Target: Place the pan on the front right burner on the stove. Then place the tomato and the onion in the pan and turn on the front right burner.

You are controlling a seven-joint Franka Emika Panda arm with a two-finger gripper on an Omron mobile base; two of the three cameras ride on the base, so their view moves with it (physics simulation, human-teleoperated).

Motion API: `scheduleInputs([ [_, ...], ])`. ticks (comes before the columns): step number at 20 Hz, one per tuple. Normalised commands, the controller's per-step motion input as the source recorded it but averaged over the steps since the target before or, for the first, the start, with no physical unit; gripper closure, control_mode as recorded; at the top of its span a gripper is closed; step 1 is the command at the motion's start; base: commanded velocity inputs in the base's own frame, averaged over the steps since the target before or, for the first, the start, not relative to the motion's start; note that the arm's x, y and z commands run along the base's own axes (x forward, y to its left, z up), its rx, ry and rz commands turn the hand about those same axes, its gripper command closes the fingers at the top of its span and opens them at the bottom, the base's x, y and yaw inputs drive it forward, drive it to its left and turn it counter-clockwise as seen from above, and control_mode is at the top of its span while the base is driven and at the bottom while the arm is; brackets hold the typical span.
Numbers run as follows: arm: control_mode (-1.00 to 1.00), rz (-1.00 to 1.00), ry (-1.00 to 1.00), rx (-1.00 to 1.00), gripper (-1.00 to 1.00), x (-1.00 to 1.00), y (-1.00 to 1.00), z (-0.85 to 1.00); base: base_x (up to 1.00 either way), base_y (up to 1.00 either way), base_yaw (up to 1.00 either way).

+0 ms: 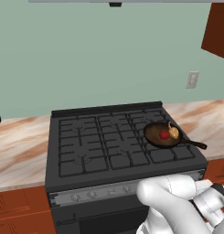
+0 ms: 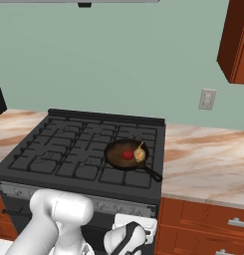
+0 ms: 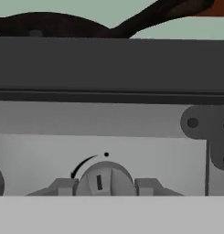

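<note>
The round, shallow dark brown pan [image 1: 162, 134] with its long thin black handle sits on the front right burner [image 1: 170, 153] of the wide black gas stove [image 1: 86, 141], the handle pointing right and toward the near edge. Inside the pan lie the small glossy red tomato [image 1: 164, 135] and, touching it on its right, the small tan-yellow onion [image 1: 173, 132] with a pointed tip.

The marbled beige countertop [image 2: 208, 164] flanks the stove on both sides.

Low at the stove's silver front strip [image 3: 131, 123], the two-finger gripper [image 3: 105, 186] sits at a small grey round knob [image 3: 103, 179], one grey finger close on each side of it. The knob's dark mark stands nearly upright. The gripper is narrowed around the knob, seemingly pinching it.
</note>
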Motion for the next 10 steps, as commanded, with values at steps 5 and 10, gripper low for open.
scheduleInputs([
  [5,-1.0,0.0,0.0,-0.21,1.0,0.0,0.0,-0.06,0.0,0.0,0.0],
  [10,-1.0,0.0,0.0,-0.19,1.0,0.0,0.0,-0.12,0.0,0.0,0.0],
])
